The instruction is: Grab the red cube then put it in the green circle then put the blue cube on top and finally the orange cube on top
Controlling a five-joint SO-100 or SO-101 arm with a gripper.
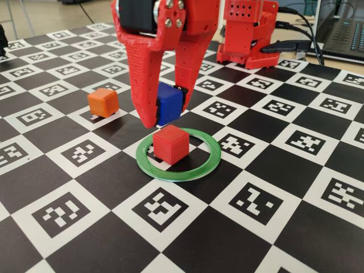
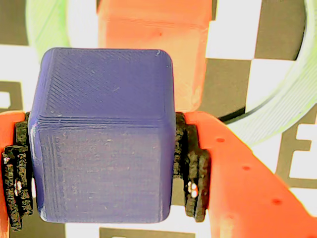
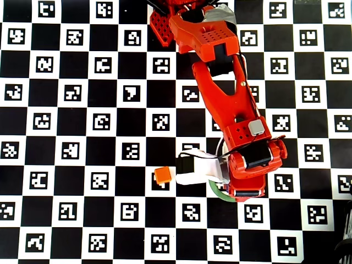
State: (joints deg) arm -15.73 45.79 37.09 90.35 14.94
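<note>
Jaws of the red gripper (image 1: 163, 116) pinch the blue cube (image 1: 169, 103) between them, holding it clear of the board in the fixed view, just above and slightly behind the red cube (image 1: 171, 144). The wrist view shows the blue cube (image 2: 101, 134) filling most of the picture, with black pads (image 2: 192, 171) pressed against its left and right sides. Beyond it the top of the red cube (image 2: 153, 44) shows, along with pale curved stretches of the green circle (image 2: 277, 106). In the fixed view the red cube sits inside the green circle (image 1: 199, 165), a little left of its middle, on the checkered board (image 1: 267, 199) of black squares and white squares printed with markers. The orange cube (image 1: 103, 102) rests on the board to the left and farther back, well apart from the ring. From overhead the arm (image 3: 228, 104) reaches down the picture and covers the ring except for a small green arc (image 3: 219, 192), and the orange cube (image 3: 163, 175) lies to its left.
</note>
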